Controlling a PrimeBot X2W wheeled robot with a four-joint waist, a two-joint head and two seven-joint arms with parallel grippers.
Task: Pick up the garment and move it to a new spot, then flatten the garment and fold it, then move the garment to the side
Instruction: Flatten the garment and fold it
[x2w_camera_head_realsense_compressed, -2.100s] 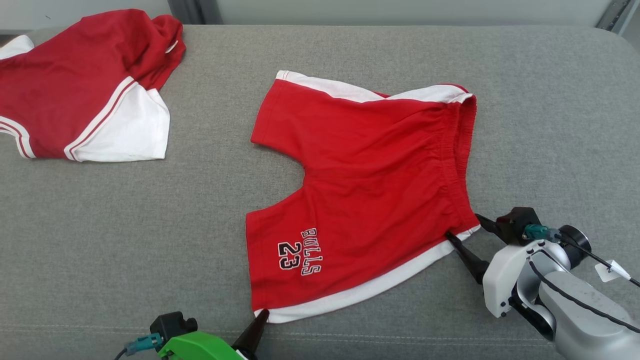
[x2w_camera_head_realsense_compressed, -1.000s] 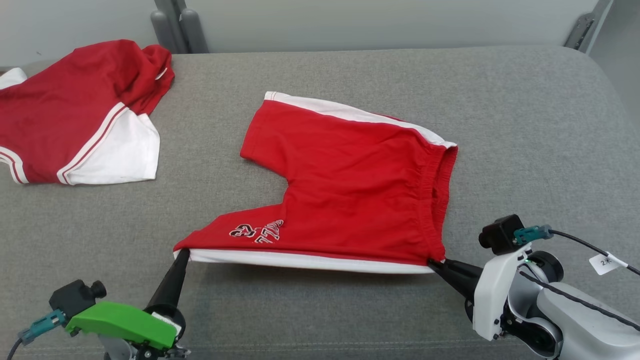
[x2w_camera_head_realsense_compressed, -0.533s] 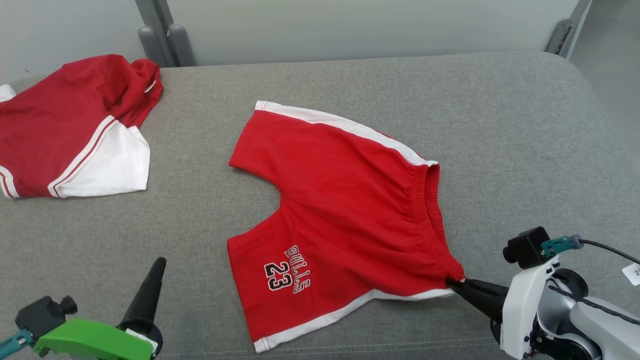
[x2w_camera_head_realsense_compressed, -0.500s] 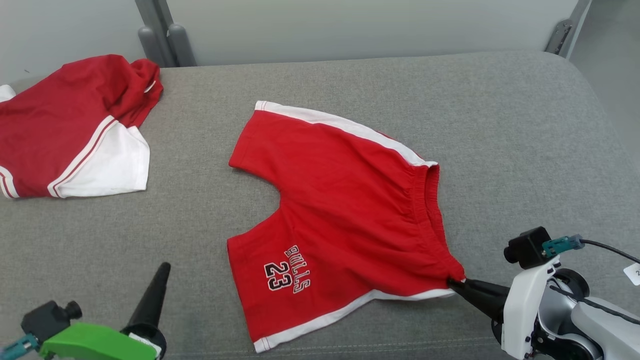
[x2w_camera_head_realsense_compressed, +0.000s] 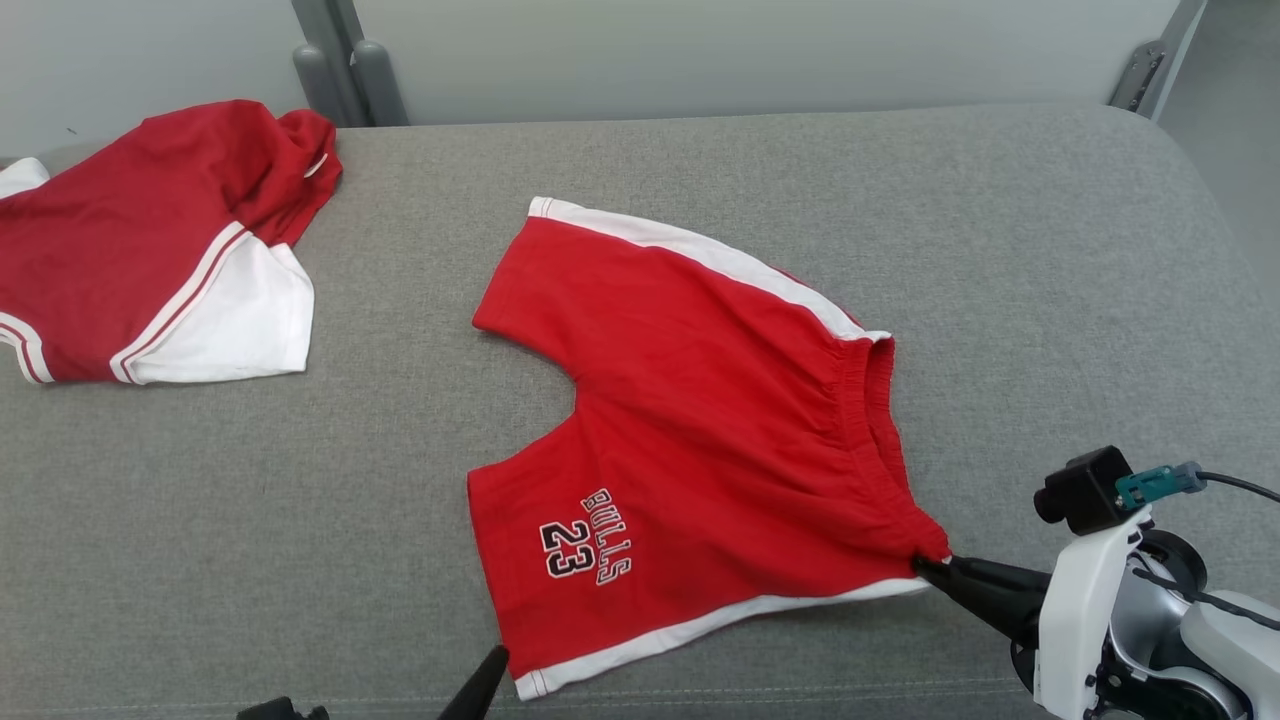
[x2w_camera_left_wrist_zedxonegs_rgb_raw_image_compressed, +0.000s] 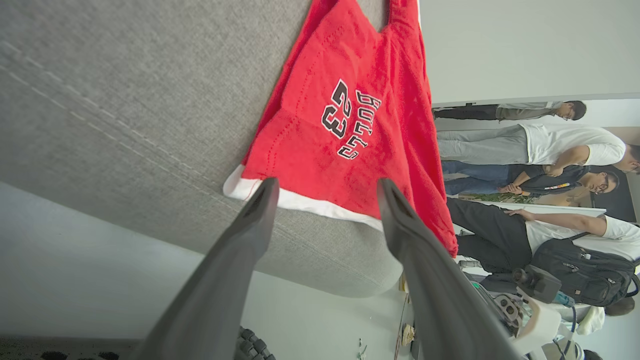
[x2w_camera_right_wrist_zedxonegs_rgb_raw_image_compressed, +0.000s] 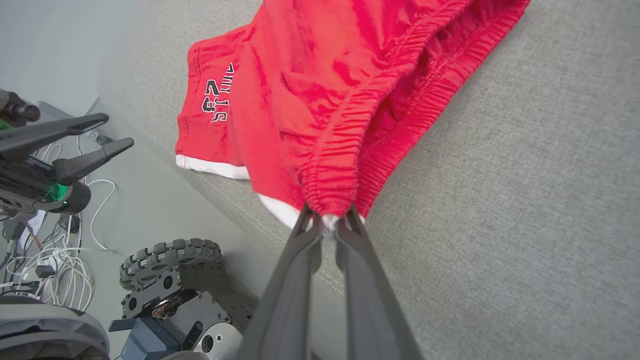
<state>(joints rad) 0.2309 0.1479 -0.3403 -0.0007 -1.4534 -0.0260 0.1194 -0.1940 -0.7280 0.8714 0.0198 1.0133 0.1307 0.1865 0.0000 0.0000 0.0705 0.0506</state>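
Right fingers (x2w_camera_right_wrist_zedxonegs_rgb_raw_image_compressed: 295, 260) pinching shorts (x2w_camera_head_realsense_compressed: 700, 400) waistband corner, left fingers (x2w_camera_left_wrist_zedxonegs_rgb_raw_image_compressed: 245, 235) spread, hem near sofa (x2w_camera_head_realsense_compressed: 1050, 250) edge

The red shorts (x2w_camera_head_realsense_compressed: 700, 420), with a white stripe down each side and "BULLS 23" printed on the near leg, lie spread mostly flat on the grey fabric worktop (x2w_camera_head_realsense_compressed: 1000, 250). The legs point left and the elastic waistband is to the right. The waistband's near corner is gathered into creases and pinched between the closed tips of the right tool (x2w_camera_head_realsense_compressed: 925, 567), and the near leg's outer corner lies by the worktop's front edge.
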